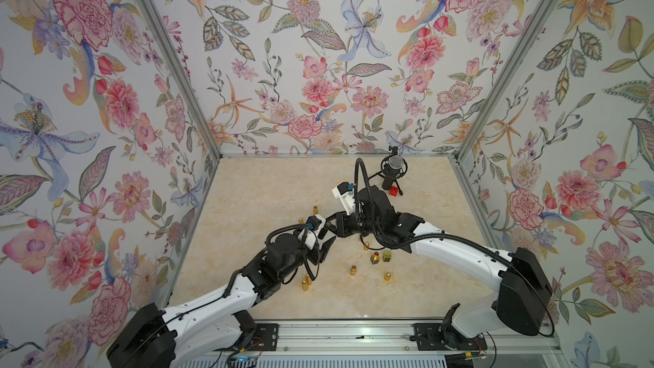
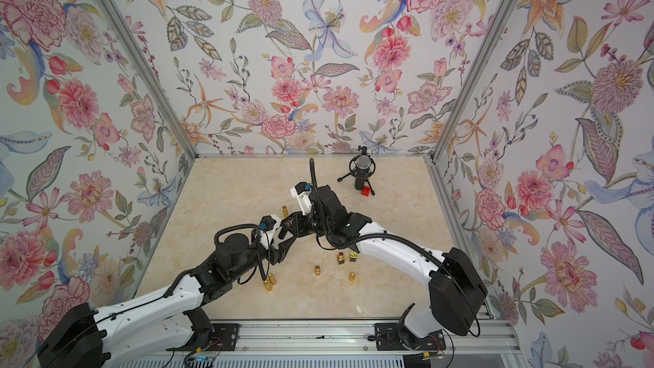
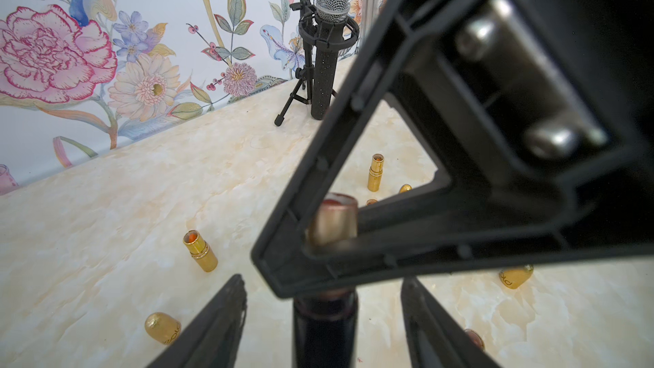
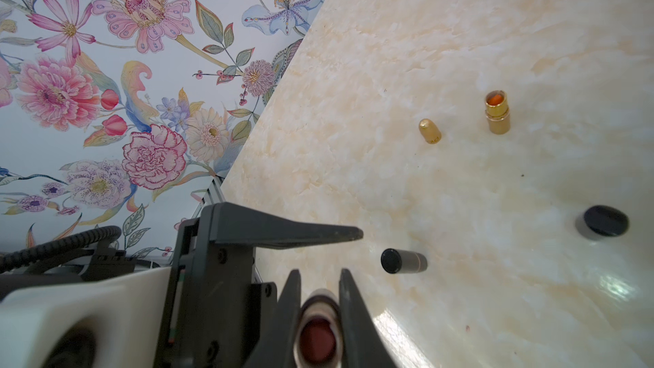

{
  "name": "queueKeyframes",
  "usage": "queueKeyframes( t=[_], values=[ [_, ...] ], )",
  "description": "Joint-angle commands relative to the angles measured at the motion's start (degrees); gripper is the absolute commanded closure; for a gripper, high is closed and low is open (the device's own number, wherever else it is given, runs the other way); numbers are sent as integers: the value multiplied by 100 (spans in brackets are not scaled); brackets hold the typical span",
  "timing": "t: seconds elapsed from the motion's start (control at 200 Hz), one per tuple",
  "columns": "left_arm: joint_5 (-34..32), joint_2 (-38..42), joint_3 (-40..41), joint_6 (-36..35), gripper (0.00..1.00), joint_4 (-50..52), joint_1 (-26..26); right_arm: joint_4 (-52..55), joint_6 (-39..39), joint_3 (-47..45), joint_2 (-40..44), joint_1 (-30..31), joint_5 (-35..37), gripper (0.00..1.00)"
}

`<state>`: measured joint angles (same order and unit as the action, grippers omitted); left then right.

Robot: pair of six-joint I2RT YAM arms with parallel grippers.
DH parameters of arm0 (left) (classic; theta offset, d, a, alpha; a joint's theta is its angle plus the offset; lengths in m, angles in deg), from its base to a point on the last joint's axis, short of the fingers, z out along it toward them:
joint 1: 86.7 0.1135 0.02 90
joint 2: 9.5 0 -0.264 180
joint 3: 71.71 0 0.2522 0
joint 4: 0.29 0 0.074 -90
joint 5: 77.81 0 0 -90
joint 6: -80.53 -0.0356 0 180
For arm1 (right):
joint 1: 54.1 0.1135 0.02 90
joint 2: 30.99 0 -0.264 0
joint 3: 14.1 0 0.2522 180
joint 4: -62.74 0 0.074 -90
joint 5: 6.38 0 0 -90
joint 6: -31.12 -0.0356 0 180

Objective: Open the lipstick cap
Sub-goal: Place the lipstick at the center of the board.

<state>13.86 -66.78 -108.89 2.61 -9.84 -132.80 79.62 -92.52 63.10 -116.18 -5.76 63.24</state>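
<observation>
1. The two arms meet nose to nose over the middle of the tabletop. If either swings away without first drawing back, I reckon the hands knock together.
2. The right hand is clamped on the lipstick, which is held in the air with its red stick bare. The tube is smooth and round, so a twist could let it slide out and drop.
3. The left hand stands apart on either side of the lipstick's black base, not touching it. Closing off-centre could lever the tube askew.
4. A black cap, likely this lipstick's, stands upright on the tabletop near the right hand and could tip if nudged.
5. Three walls wear floral wallpaper, with aluminium posts at the corners.
6. The tabletop is cream, marbled and glossy.
7. A microphone on a tripod stands at the back, with a red block just beside it.
8. Small gold lipsticks and gold caps are scattered about.
</observation>
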Motion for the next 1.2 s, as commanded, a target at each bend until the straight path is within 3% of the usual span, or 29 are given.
queueKeyframes(
  t=[0.0,0.38,0.665,1.196],
  values=[
    [-263,219,-43,129,3,275,42,-127,144,230,-70,-199,346,83],
    [-1552,1017,30,1027,1,1933,126,-54,1749,943,-1330,-4,2061,83],
    [-1705,1205,138,1323,1,2226,433,-244,2610,1227,-2187,132,2508,84],
    [-1591,1316,237,1324,1,2178,736,-1175,2865,727,-2705,167,2886,85]
  ],
)
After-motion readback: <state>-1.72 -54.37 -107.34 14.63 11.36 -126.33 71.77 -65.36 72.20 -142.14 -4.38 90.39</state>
